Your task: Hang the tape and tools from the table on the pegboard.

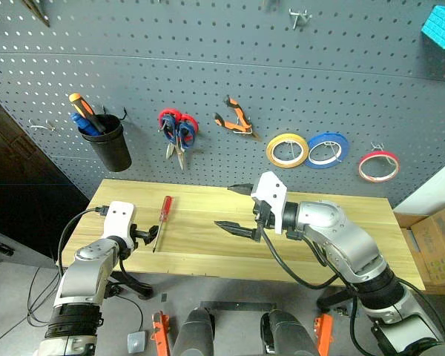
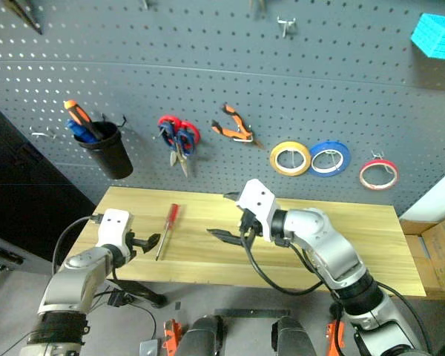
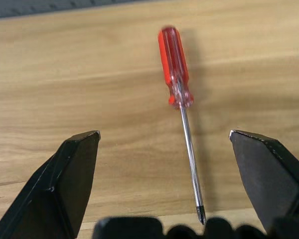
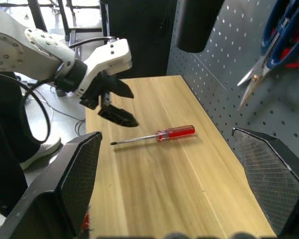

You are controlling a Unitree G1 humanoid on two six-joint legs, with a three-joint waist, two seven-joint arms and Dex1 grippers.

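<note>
The red-handled screwdriver (image 1: 162, 217) is the one tool that lies on the table (image 1: 208, 252). It rests flat on the light wood near the table's left end, its red handle toward the pegboard (image 1: 230, 81) and its steel tip toward the table's front edge. Nothing lies on it or against it.

The left gripper (image 1: 145, 236) hangs just beside the tip of the screwdriver, at the front edge of the table. Its two black fingers (image 3: 70, 174) stand wide apart and hold nothing; in the left wrist view the shaft lies between them, and they are not touching it.

The right gripper (image 1: 237, 208) is over the middle of the table, well apart from the screwdriver, and points toward it. Its fingers are also spread wide and empty.

On the pegboard, above the table, the other things hang. The red tape (image 1: 377, 165) is on a hook at the right, beside a blue roll (image 1: 327, 149) and a yellow roll (image 1: 287, 150). The orange-and-black pliers (image 1: 234, 119) hang over the middle of the table. To their left hang scissors (image 1: 178, 133); red and blue handles are seen there, close together, and I cannot tell how many pairs. A black cup (image 1: 109, 142) hangs above the table's left end, with an orange-and-black-handled screwdriver (image 1: 81, 107) standing in it.
</note>
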